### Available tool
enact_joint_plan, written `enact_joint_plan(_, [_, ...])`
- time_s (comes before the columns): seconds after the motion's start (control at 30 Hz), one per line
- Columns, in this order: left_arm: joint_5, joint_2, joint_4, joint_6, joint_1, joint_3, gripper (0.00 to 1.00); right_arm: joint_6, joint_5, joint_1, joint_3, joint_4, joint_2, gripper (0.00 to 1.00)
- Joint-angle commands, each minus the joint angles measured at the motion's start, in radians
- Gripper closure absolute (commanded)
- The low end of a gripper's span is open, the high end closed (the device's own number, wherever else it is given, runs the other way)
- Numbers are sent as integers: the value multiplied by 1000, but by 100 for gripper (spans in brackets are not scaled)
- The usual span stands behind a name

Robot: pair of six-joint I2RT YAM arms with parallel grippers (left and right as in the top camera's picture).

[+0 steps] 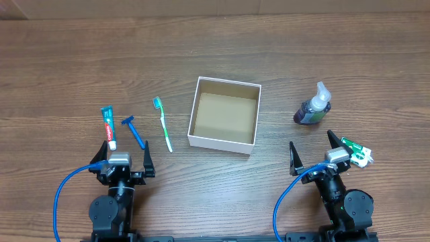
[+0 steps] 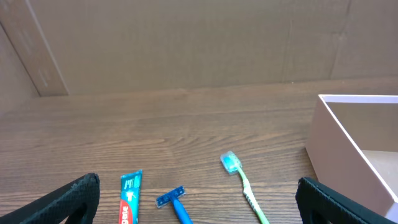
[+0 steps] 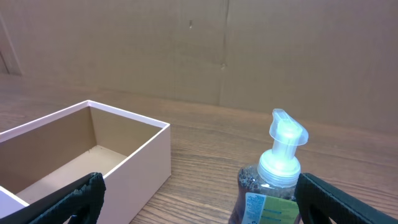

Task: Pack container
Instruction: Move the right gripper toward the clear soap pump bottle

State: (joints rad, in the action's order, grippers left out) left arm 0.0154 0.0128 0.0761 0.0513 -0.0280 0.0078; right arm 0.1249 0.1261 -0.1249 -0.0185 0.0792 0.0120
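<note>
The surface (image 1: 222, 47) is matte, dark brown wood-grain planking with long seams running from the left edge to the right. The container (image 1: 224, 115) sits near its middle. It is a shallow, square, open-top cardboard box with smooth white outer walls, a thin white rim and plain brown card inside. It is turned slightly, so its walls are not quite parallel to the surface edges.

Toward the left edge lie 3 slim items in a loose row, none touching. The first is a flat teal-and-red toothpaste tube (image 1: 108, 126) with its white cap toward the near edge. Next is a blue plastic razor (image 1: 134, 131). Closest to the container, but apart from its wall, is a toothbrush (image 1: 162, 124) with a green handle and a pale blue head toward the far edge.

Toward the right edge a pump bottle (image 1: 313, 106) stands upright, made of clear plastic holding dark purple liquid, with a translucent white nozzle. A green-and-white packet (image 1: 356, 152) lies nearer the near right corner.

The left hand (image 1: 123, 151) sits by the near edge with its 2 black fingers spread wide and gripping nothing, just short of the tube and razor. The right hand (image 1: 310, 138) is likewise spread and holds nothing, with the packet just beside its outer finger. A blue cable (image 1: 64, 191) loops from the left arm.

Bare wood runs in a broad band along the far edge up to a plain cardboard wall (image 2: 186, 43). There is also open wood between the container and the bottle, and between the 2 hands.
</note>
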Motion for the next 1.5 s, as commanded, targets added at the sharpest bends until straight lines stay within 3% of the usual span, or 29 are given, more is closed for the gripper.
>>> enact_joint_plan(0.0, [3, -8, 1, -14, -6, -3, 0, 3, -5, -5, 11, -6, -9, 0])
enact_joint_plan(1.03, [5, -8, 1, -14, -6, -3, 0, 1, 6, -5, 11, -7, -9, 0])
enact_joint_plan(1.17, [10, -8, -1, -15, -6, -3, 0, -130, 14, -5, 10, -11, -9, 0])
enact_joint_plan(1.3, [63, -8, 13, -135, -6, 14, 0, -254, -2, -5, -4, 3, -9, 0])
enact_joint_plan(1.47, [55, -4, 188, -213, -6, 171, 0, -312, -37, -5, -120, 114, 6, 0])
